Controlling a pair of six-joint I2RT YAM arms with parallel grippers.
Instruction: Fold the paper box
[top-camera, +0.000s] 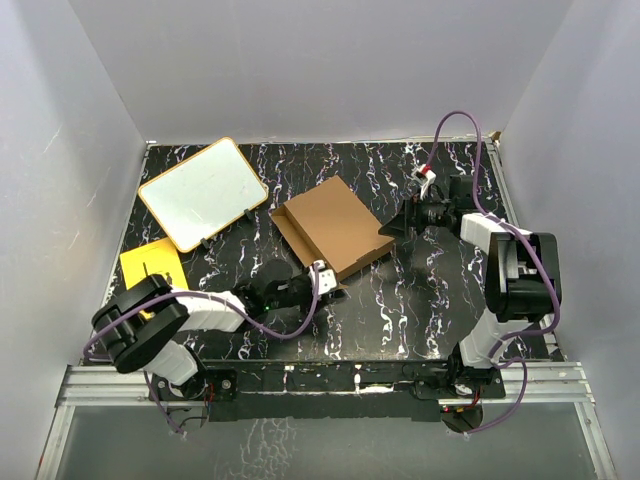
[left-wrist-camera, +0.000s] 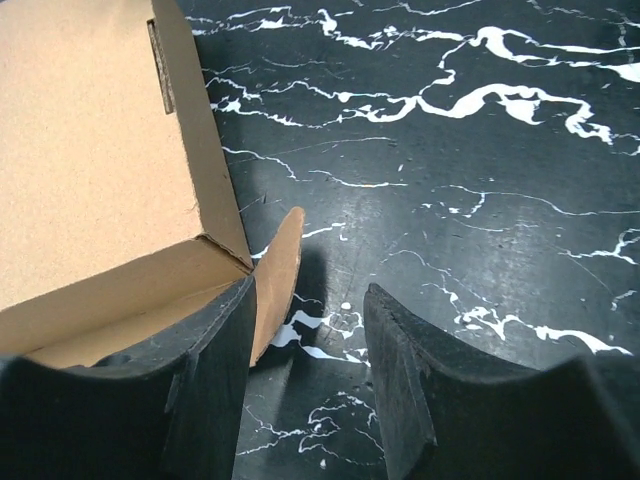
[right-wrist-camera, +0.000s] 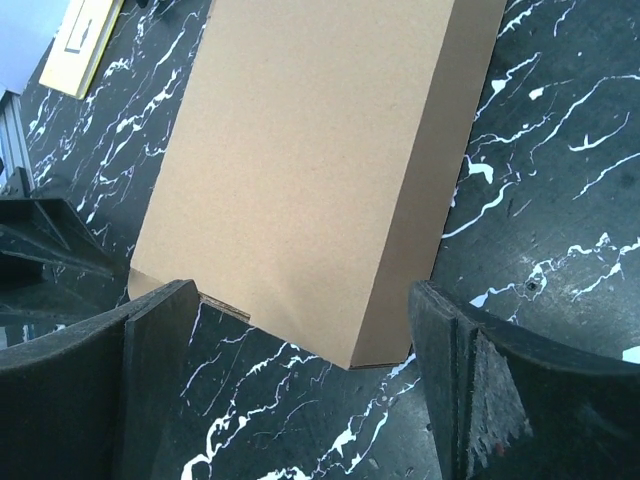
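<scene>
The paper box (top-camera: 330, 222) lies near the middle of the dark marbled desk (top-camera: 420, 310), a shallow brown box turned at an angle. The left fingers (left-wrist-camera: 215, 385) stand apart at its near corner, and a small loose flap (left-wrist-camera: 282, 275) sits between them, just beside one finger, not pinched. The right fingers (right-wrist-camera: 150, 350) are spread wide at the right end of the box. A white board (top-camera: 205, 192) and a yellow sheet (top-camera: 148, 262) lie further left.

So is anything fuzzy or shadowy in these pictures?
Left wrist view: the left claw, close to the lens, looks slightly soft, and a dark shadow lies on the table beside the flap of the paper box. Right wrist view: the box is sharp and evenly lit.
</scene>
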